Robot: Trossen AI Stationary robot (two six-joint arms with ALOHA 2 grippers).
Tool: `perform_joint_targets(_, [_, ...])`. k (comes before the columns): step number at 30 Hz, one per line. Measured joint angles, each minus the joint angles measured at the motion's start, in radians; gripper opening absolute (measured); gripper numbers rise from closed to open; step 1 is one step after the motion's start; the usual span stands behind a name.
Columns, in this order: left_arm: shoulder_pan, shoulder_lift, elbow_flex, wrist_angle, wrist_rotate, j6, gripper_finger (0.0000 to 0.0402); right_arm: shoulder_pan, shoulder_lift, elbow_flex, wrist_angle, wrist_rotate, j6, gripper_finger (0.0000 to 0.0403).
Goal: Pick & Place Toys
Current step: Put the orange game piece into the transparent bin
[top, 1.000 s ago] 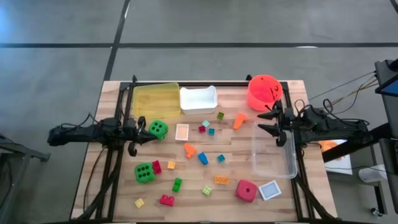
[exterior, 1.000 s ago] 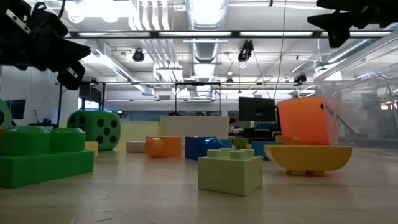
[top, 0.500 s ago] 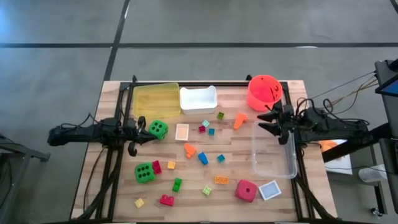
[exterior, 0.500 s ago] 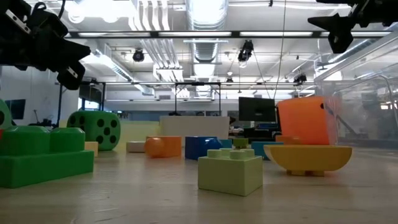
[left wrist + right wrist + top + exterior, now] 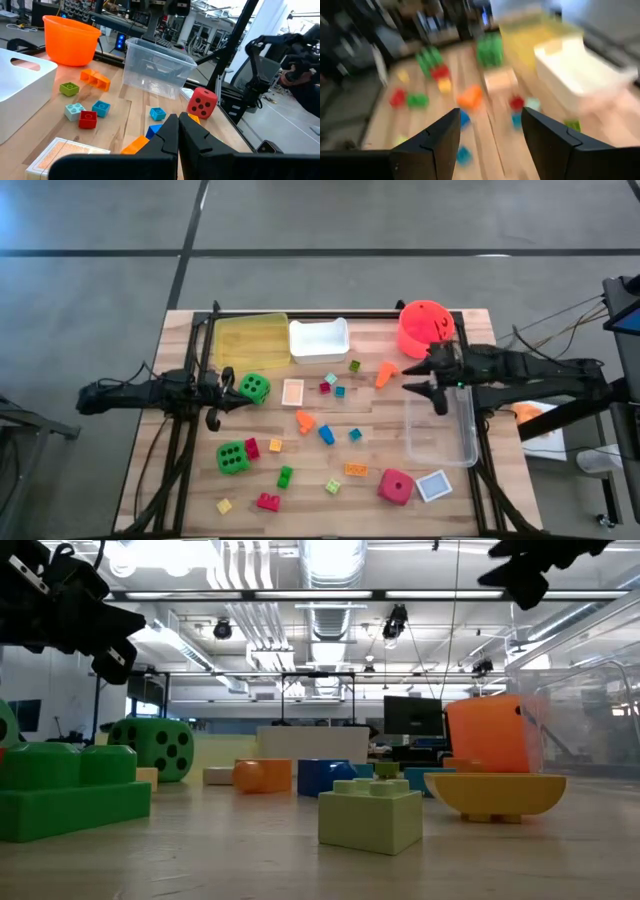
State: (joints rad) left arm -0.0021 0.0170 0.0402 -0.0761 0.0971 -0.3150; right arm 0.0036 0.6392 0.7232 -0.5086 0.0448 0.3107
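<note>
The right gripper has its two fingers spread apart with nothing between them. It hangs above the table near the inner edge of the clear tray, just below the orange bucket, reaching toward the scattered toys. The left gripper is clenched tight and empty, waiting near the table's left side, just beside a green die.

Judging by how things lie, the job has hardly begun. Every toy in sight is loose on the wooden table. The clear tray, the white tray and the yellow tray at the far edge hold nothing that can be seen.

Spread across the middle are small bricks, among them an orange piece, a blue brick, a light green brick and a red brick. A second green die sits at the left, and a red die near the front, beside a flat card. Another card lies near the centre. All of these remain to be picked up.
</note>
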Motion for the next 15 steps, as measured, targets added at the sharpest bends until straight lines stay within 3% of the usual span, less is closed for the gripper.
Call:
perform_joint_targets(8, [0.001, 0.0, 0.0, 0.005, -0.005, 0.018, 0.0, 0.0, 0.236, 0.212, -0.261, 0.0, -0.055, 0.0206])
perform_joint_targets(15, [0.002, 0.001, -0.002, 0.057, -0.065, -0.436, 0.0, 0.0, 0.381, 0.345, -0.273, 0.003, -0.101, 0.0206])
